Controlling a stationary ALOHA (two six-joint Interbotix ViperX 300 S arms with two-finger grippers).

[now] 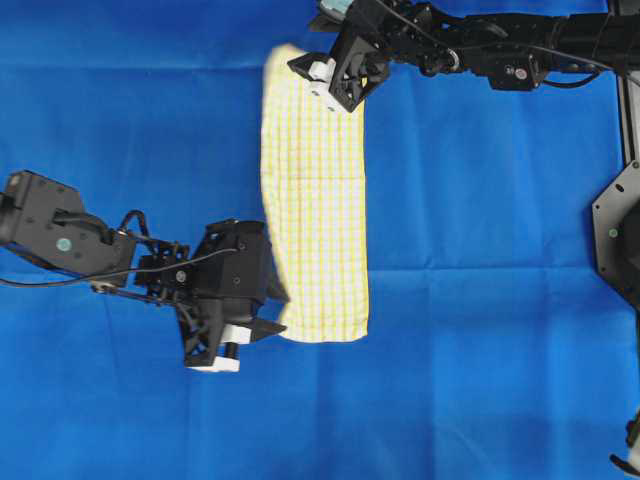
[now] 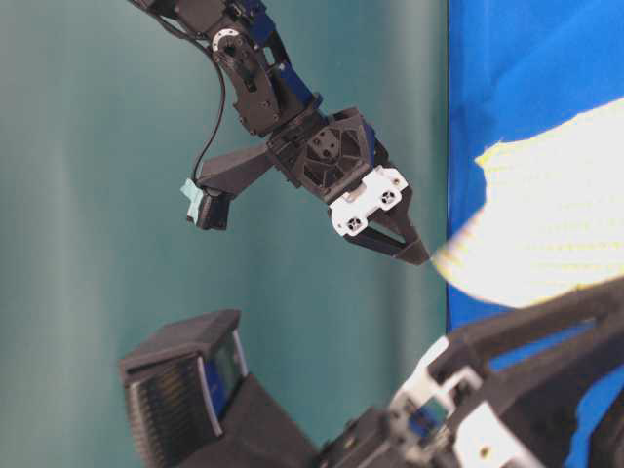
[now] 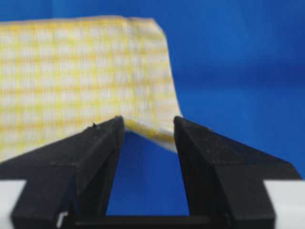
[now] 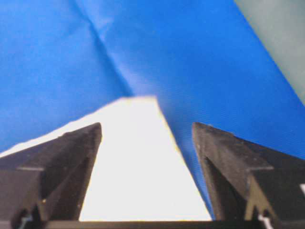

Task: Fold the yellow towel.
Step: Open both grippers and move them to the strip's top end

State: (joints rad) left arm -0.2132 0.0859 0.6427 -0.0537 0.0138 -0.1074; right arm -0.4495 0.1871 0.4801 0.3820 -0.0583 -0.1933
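Note:
The yellow towel (image 1: 315, 200) lies as a long narrow strip, yellow-and-white checked, on the blue cloth (image 1: 480, 300). My left gripper (image 1: 282, 313) is at its near left corner. In the left wrist view that gripper (image 3: 147, 126) is open, and the hemmed corner of the towel (image 3: 71, 71) sits just past the fingertips, not clamped. My right gripper (image 1: 322, 88) hovers over the towel's far end. Its jaws (image 4: 147, 126) stand wide apart, with the towel (image 4: 138, 167) showing glaring white below them, not gripped. The table-level view shows the right gripper (image 2: 414, 249) next to a lifted towel edge (image 2: 546, 214).
The blue cloth (image 4: 71, 57) with crease lines covers the whole table. A black arm base (image 1: 615, 235) sits at the right edge. A teal backdrop (image 2: 97, 244) stands behind the table. The left arm's body (image 2: 507, 390) fills the near foreground.

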